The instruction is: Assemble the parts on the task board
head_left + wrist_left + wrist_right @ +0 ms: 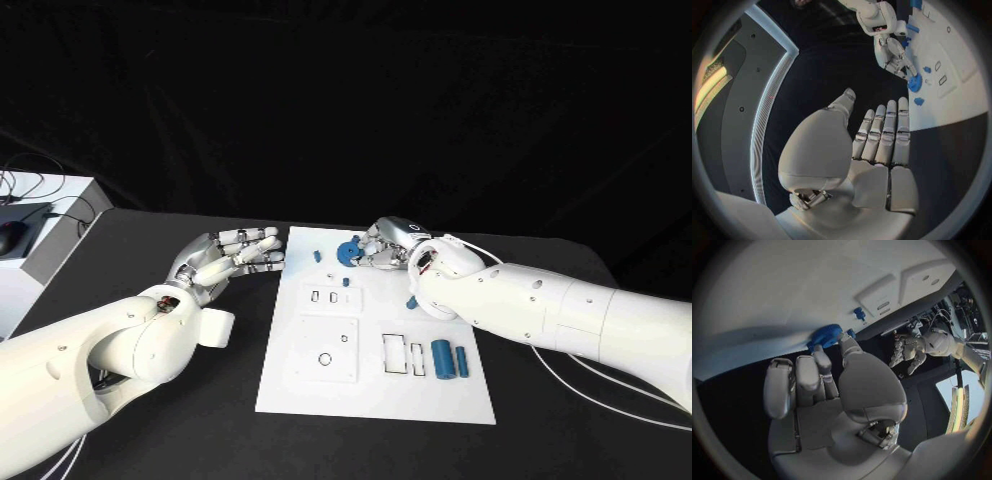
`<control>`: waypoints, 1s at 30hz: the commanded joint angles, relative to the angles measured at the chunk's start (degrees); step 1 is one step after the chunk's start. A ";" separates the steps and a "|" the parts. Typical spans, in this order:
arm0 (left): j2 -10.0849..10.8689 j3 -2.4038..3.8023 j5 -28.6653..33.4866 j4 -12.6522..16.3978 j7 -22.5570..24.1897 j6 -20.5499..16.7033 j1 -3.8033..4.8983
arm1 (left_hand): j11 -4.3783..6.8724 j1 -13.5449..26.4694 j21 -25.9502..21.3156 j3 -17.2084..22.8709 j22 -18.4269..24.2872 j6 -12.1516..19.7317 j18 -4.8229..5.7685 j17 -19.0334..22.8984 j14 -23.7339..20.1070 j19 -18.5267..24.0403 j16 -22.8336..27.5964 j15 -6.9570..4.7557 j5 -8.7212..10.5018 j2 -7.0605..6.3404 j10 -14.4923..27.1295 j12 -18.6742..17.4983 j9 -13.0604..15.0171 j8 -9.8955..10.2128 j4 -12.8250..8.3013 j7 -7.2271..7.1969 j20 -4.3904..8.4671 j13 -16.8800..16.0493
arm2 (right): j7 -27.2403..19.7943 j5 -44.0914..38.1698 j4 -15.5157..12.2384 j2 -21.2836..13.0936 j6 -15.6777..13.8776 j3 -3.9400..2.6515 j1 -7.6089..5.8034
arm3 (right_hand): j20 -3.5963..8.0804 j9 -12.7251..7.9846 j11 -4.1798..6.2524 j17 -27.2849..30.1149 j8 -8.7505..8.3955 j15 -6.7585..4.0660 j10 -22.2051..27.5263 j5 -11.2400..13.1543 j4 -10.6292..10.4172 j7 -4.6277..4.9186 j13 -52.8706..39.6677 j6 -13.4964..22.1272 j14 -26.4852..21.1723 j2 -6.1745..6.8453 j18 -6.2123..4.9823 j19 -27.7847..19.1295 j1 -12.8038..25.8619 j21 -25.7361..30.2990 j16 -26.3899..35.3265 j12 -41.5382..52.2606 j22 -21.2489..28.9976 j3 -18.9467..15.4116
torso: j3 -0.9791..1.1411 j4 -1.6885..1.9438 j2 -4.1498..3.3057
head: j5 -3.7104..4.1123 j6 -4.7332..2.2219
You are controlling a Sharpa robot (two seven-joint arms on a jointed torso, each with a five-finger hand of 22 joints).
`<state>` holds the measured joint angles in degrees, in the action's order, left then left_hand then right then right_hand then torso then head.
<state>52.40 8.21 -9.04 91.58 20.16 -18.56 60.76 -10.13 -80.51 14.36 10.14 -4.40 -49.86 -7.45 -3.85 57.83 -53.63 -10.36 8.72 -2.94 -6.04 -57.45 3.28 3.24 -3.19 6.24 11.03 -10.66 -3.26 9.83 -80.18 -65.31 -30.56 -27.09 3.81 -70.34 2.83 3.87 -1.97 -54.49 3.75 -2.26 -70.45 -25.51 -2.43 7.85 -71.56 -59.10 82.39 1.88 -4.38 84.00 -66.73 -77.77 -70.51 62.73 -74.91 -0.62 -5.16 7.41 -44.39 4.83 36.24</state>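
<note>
one blue gear part (pixel 348 251) sits at the task board's (pixel 375 390) upper edge, pinched by the right hand (pixel 389 246); left hand (pixel 225 262) lies spread, empty, at centre left.

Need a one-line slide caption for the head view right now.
Right hand grips a blue gear-like part at the far end of the task board; left hand open beside it.

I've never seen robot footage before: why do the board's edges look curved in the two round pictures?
Fisheye lenses: in the left wrist view the task board has a bowed edge, and in the right wrist view it curves too, with soft shade near the blue gear. In the head view its edges run straight.
</note>
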 commanded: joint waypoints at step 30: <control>0.10 0.05 -0.53 -0.19 0.68 0.85 -0.03 | 0.04 -0.07 0.12 -0.09 0.05 0.26 0.59 0.09 -0.31 0.27 0.26 -0.07 -0.05 0.46 0.45 0.14 -0.01 -0.02 -0.29 -0.05 0.05 -0.08 | -5.61 4.78 -8.07 -7.12 -9.18 -0.22 0.17 | 0.27 -0.11 -0.08 0.55 -0.10 -0.11 0.40 4.95 3.34 0.64 0.47 0.54 -0.19 -1.12 0.88 4.87 -4.30 0.41 0.21 -0.80 -11.60 1.67 | 0.10 -0.17 0.11 | 0.11 -0.76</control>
<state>52.54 8.22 -9.30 91.36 20.20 -18.56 60.74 -10.13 -80.51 14.36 10.13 -4.40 -49.86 -7.45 -3.85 57.83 -53.63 -10.36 8.72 -2.94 -6.04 -57.45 3.28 3.24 -3.18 6.24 11.04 -10.66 -3.26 8.03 -79.22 -72.75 -37.23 -32.19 3.66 -70.02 2.84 3.82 -1.94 -53.98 3.75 -2.26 -70.51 -21.13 0.66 8.18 -71.14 -58.75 82.39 0.82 -4.37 84.00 -70.59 -77.62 -70.51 62.08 -74.94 0.91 -5.14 7.33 -44.32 4.89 35.67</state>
